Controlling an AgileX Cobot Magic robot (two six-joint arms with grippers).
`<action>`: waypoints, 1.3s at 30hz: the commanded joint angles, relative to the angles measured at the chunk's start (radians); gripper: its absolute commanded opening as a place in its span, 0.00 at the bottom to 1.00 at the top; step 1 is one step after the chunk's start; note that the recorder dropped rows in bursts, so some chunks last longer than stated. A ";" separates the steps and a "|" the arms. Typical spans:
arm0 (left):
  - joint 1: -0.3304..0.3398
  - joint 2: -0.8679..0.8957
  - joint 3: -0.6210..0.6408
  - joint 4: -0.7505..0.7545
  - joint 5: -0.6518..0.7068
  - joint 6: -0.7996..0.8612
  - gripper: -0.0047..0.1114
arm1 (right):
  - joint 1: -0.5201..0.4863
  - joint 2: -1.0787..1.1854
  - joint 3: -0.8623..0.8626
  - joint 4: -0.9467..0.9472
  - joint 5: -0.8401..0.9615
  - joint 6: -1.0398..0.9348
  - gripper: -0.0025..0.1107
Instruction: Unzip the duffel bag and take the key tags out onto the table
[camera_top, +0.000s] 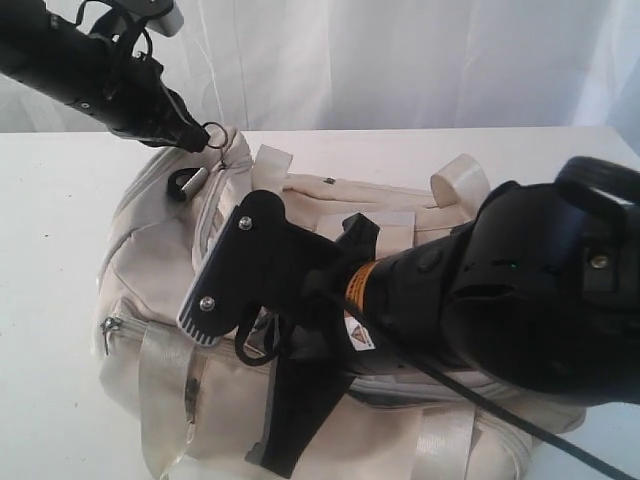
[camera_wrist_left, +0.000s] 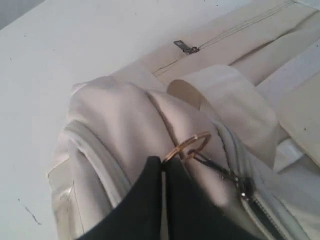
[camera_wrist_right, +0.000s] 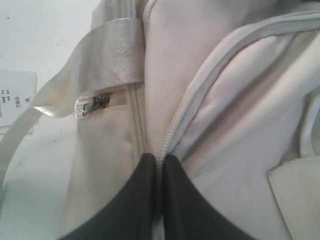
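The cream-beige duffel bag (camera_top: 150, 250) lies on the white table (camera_top: 50, 200). My left gripper (camera_top: 203, 136) is at the bag's far left end, shut on the metal ring pull (camera_wrist_left: 187, 146) of the top zipper, and lifts the fabric there into a peak. In the left wrist view the gripper (camera_wrist_left: 163, 162) pinches the ring's edge, and the slider (camera_wrist_left: 243, 185) trails behind it. My right gripper (camera_wrist_right: 159, 157) is shut on the light grey zipper tape (camera_wrist_right: 176, 117) on the bag's near side, under the arm (camera_top: 262, 345). The key tags are out of view.
A side pocket zipper pull (camera_wrist_right: 95, 104) sits near a satin handle strap (camera_wrist_right: 107, 52). A white printed label (camera_wrist_right: 15, 97) lies on the table beside the bag. Two handle loops (camera_top: 460, 180) stand on the bag's top. White curtain hangs behind the table.
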 joint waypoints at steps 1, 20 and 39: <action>0.008 0.043 -0.067 -0.030 -0.077 -0.005 0.04 | 0.006 -0.028 0.022 0.044 0.111 0.006 0.02; 0.008 0.046 -0.130 -0.003 0.318 0.001 0.04 | 0.006 -0.032 0.022 0.065 0.127 0.006 0.02; 0.008 -0.158 -0.130 0.016 0.443 0.001 0.04 | 0.006 -0.041 -0.068 0.065 -0.124 0.141 0.56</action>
